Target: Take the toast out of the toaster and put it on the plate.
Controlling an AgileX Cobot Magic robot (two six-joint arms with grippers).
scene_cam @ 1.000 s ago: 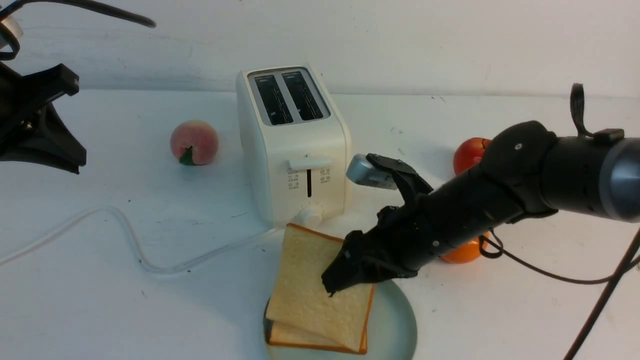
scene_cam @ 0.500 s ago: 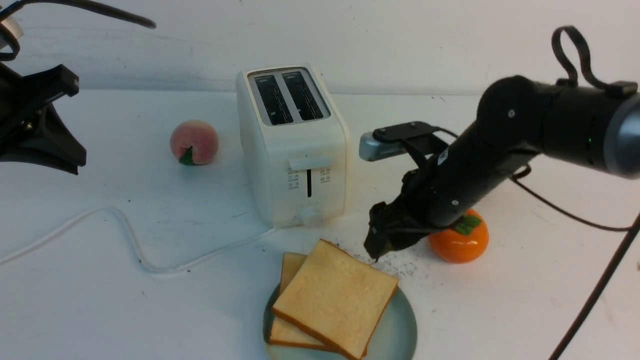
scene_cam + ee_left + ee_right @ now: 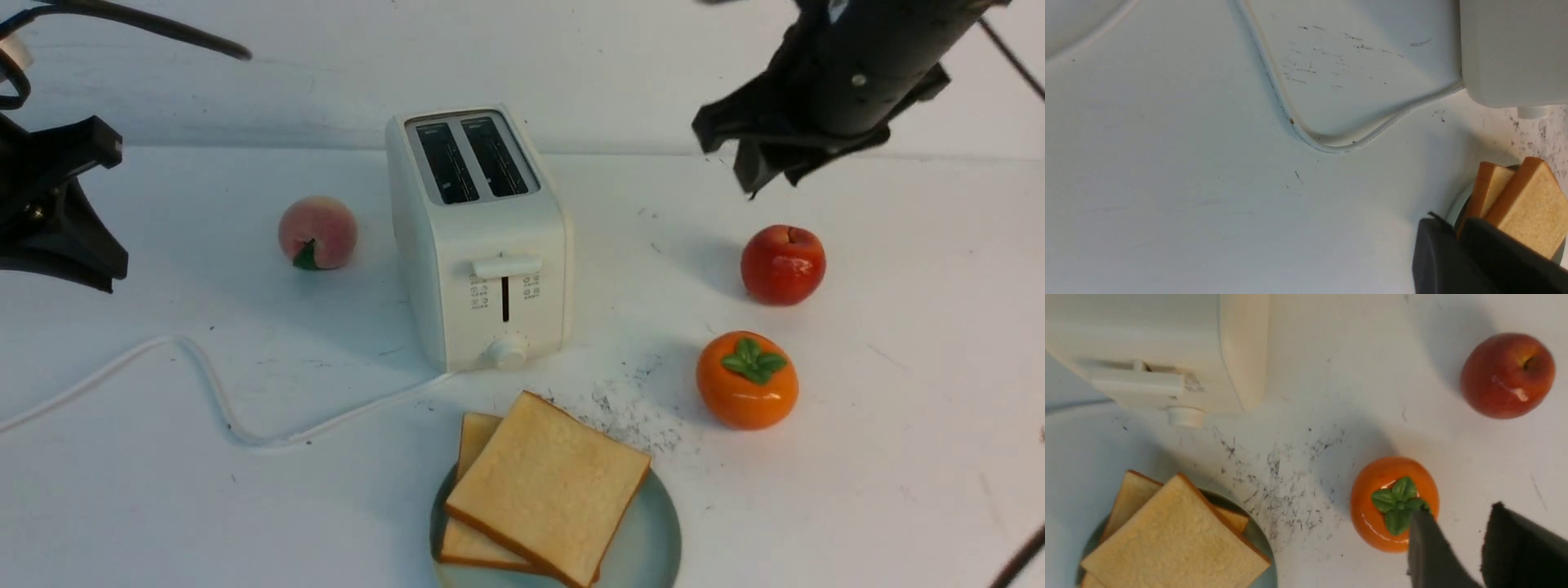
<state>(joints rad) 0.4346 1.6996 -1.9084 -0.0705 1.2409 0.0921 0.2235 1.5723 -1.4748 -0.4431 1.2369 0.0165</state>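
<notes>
Two slices of toast lie stacked on the pale blue-green plate (image 3: 649,547) at the table's front edge. The top slice (image 3: 547,486) lies askew over the lower slice (image 3: 473,437). Behind them stands the cream-white toaster (image 3: 478,237), its two slots dark with no toast showing. My right gripper (image 3: 755,167) hangs high at the back right, above the fruit. In the right wrist view that gripper (image 3: 1457,510) is open with nothing between its fingers. My left gripper (image 3: 1455,228) is shut and empty, with the toast (image 3: 1531,212) showing beyond it.
A peach (image 3: 317,232) sits left of the toaster. A red apple (image 3: 782,265) and an orange persimmon (image 3: 746,380) sit to its right. The white cord (image 3: 204,376) snakes off to the left. Dark specks (image 3: 629,408) mark the table. My left arm (image 3: 57,204) is at the left edge.
My right gripper let go of the top slice, which settled flat on the plate. The right arm then rose up and back to the right. The left arm barely moved.
</notes>
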